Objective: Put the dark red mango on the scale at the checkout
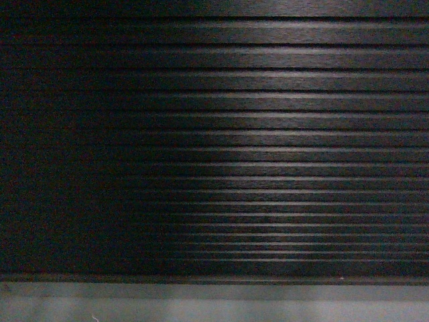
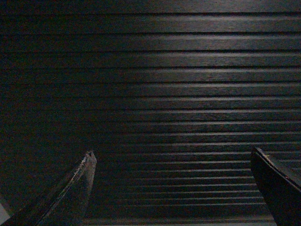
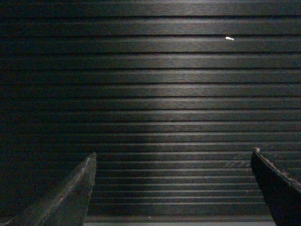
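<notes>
While the ribbed checkout (image 1: 268,134) front fills every view | left gripper (image 2: 171,188) held apart, nothing gripped | right gripper (image 3: 171,188) likewise spread wide

Dim light, pale grey floor (image 1: 214,305) strip below, soft glare patch on dark ribbed panelling

Facing the ribbed front panel (image 1: 255,154) of the counter, which fills the head view from left edge to right and from the top down nearly to the bottom. Below the panel, a strip of floor (image 1: 214,305) along the lower edge. Before each wrist camera, the same panel straight ahead, with two fingers spread wide at lower left (image 2: 70,193) and lower right (image 2: 277,188).
</notes>
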Controlling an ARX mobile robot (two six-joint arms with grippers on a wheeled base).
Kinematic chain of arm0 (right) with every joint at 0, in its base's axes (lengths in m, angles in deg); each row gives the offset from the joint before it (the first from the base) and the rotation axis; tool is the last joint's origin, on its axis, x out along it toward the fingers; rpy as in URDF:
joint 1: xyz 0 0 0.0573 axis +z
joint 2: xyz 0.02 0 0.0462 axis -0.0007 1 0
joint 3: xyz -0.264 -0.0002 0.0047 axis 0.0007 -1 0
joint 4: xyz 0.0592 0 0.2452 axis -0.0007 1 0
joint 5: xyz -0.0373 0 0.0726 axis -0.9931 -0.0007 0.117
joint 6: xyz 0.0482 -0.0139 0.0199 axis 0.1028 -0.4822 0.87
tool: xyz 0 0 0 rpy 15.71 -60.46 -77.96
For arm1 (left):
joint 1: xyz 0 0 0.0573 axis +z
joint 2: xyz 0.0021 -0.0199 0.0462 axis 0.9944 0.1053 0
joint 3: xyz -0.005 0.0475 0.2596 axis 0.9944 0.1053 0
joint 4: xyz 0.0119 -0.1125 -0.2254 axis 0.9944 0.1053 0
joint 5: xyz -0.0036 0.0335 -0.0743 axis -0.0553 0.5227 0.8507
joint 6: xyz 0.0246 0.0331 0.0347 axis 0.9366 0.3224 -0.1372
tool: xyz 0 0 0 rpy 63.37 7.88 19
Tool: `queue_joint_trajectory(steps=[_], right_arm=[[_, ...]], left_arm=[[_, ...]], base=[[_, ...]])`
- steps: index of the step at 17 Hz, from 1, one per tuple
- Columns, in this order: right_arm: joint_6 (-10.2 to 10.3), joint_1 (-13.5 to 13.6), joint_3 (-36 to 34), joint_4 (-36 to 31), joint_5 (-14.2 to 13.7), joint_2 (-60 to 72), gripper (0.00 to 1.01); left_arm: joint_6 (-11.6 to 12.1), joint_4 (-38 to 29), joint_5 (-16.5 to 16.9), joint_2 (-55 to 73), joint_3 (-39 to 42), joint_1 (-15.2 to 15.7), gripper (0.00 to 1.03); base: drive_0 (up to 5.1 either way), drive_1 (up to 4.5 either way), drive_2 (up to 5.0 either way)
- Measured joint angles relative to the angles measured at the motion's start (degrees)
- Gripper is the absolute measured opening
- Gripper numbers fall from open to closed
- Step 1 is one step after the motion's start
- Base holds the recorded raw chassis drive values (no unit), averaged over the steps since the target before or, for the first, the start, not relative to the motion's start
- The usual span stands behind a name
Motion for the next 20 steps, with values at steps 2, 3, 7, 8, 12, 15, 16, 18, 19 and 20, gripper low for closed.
queue_joint_trajectory(steps=[2,3,7,8,12,15,16,18,19,20], right_arm=[[0.0,0.0,0.0,0.0,0.0,0.0,0.98],[0.0,0.0,0.0,0.0,0.0,0.0,0.98],[0.0,0.0,0.0,0.0,0.0,0.0,0.98],[0.0,0.0,0.0,0.0,0.0,0.0,0.98],[0.0,0.0,0.0,0.0,0.0,0.0,0.98],[0.0,0.0,0.0,0.0,0.0,0.0,0.98],[0.0,0.0,0.0,0.0,0.0,0.0,0.98],[0.0,0.0,0.0,0.2,0.0,0.0,0.98],[0.0,0.0,0.0,0.1,0.0,0.0,0.98],[0.0,0.0,0.0,0.0,0.0,0.0,0.98]], left_arm=[[0.0,-0.1,0.0,0.0,0.0,0.0,0.98],[0.0,0.0,0.0,0.0,0.0,0.0,0.98],[0.0,0.0,0.0,0.0,0.0,0.0,0.98],[0.0,0.0,0.0,0.0,0.0,0.0,0.98],[0.0,0.0,0.0,0.0,0.0,0.0,0.98],[0.0,0.0,0.0,0.0,0.0,0.0,0.98],[0.0,0.0,0.0,0.0,0.0,0.0,0.98],[0.0,0.2,0.0,0.0,0.0,0.0,0.98],[0.0,0.2,0.0,0.0,0.0,0.0,0.98],[0.0,0.0,-0.1,0.0,0.0,0.0,0.98]], base=[[0.0,0.00,0.0],[0.0,0.00,0.0],[0.0,0.00,0.0],[0.0,0.00,0.0],[0.0,0.00,0.0],[0.0,0.00,0.0],[0.0,0.00,0.0],[0.0,0.00,0.0],[0.0,0.00,0.0],[0.0,0.00,0.0]])
